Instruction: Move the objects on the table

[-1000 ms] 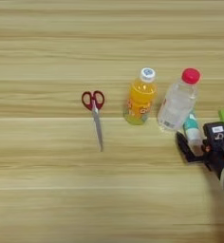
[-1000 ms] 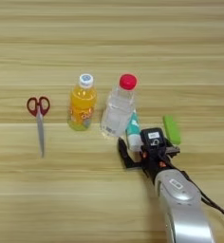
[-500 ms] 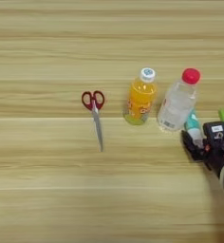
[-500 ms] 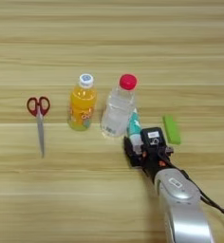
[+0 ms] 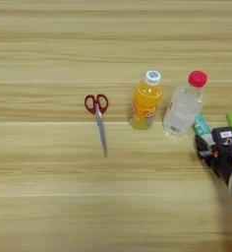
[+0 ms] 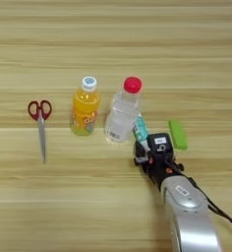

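reaching in from the lower right, the gripper [image 6: 146, 147] sits at the glue-stick tube [image 6: 140, 129]. whether its fingers grip it, i cannot tell. the clear bottle [image 6: 122, 112] stands just beside.

Light-tan wooden table [image 5: 49, 206], horizontal grain stripes

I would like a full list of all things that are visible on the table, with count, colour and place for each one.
scissors: one, red handles and grey blades, lying flat at the far left, blades pointing toward the robot.
orange juice bottle: one, orange with a white cap, upright, right of the scissors.
clear bottle: one, transparent with a red cap, upright, right of the juice bottle.
glue-stick tube: one, teal and white, lying beside the clear bottle, partly hidden by the gripper.
block: one, light green, flat, furthest right.
table: one, light-tan wood, under everything.
right gripper: one, black, on a silver forearm, at the glue-stick tube.
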`<state>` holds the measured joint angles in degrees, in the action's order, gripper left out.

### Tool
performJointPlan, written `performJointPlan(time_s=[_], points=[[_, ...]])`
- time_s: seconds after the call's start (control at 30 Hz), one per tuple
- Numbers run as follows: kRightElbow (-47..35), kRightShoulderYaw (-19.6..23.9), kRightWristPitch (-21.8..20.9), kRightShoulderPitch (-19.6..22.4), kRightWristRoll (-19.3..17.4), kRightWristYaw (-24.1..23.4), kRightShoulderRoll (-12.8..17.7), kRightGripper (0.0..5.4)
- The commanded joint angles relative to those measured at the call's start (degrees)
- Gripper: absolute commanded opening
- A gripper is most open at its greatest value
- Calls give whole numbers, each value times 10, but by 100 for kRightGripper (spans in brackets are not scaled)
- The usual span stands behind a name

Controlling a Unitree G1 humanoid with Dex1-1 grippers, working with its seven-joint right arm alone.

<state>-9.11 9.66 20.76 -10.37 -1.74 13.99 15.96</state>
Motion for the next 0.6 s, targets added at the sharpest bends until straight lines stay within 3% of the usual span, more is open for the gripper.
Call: performJointPlan(time_s=[0.03,0.3,0.6], points=[[-3,12,-1,4,5,-13,12,170],[-4,16,-2,6,4,-13,11,170],[-46,46,-27,15,-26,-21,-7,170]])
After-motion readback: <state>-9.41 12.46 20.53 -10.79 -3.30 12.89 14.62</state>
